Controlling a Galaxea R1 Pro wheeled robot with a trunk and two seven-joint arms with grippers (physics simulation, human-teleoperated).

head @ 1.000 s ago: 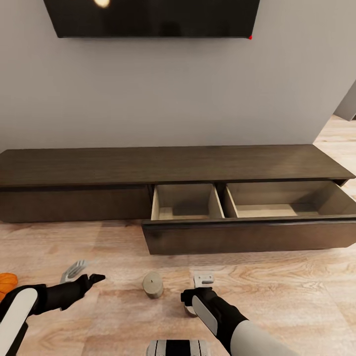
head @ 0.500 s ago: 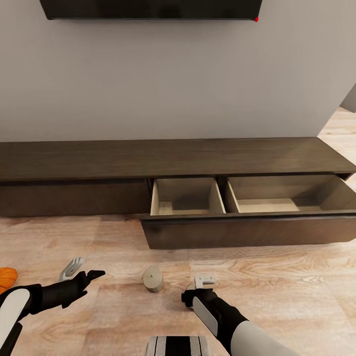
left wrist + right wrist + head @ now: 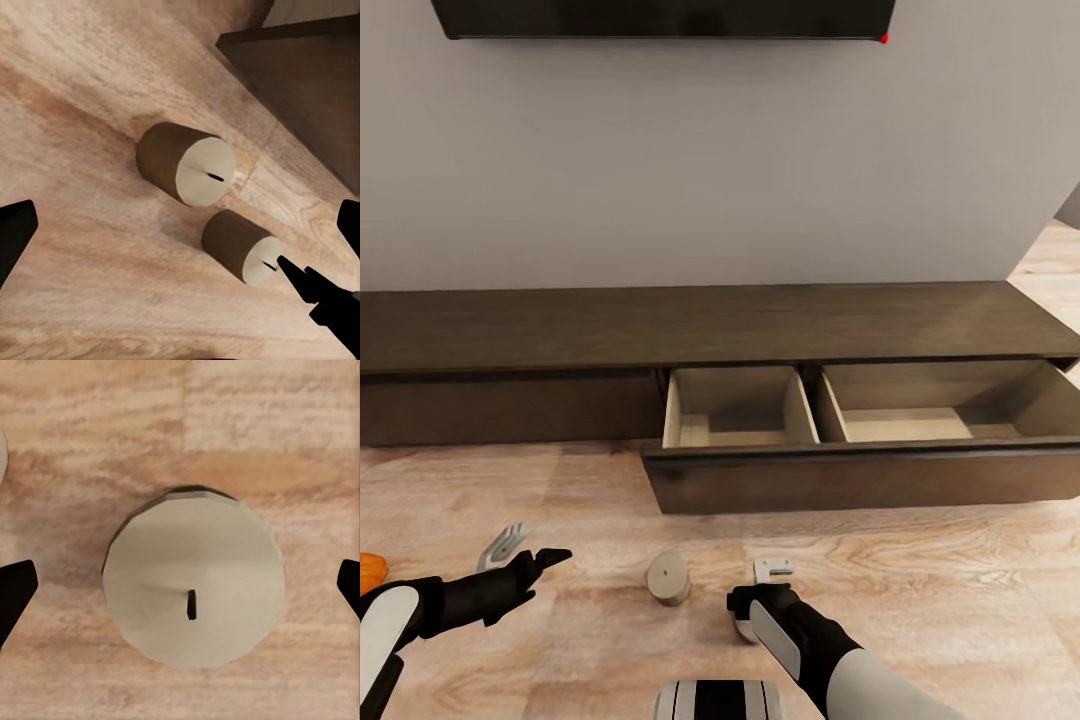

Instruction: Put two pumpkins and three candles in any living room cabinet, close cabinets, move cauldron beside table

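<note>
Right end effector (image 3: pixel 758 590) hangs directly above one candle (image 3: pixel 193 579) standing upright on the wood floor (image 3: pixel 960 600), fingers spread wide to either side of it, not touching. Left end effector (image 3: pixel 525 552) is also spread, low over the floor at near left. Two candles are visible: the second (image 3: pixel 667 578) stands between both arms. One pumpkin (image 3: pixel 368 566) lies at the far-left edge. Beyond, the cabinet (image 3: pixel 710 325) has one drawer (image 3: pixel 860 480) pulled open, showing two compartments.
</note>
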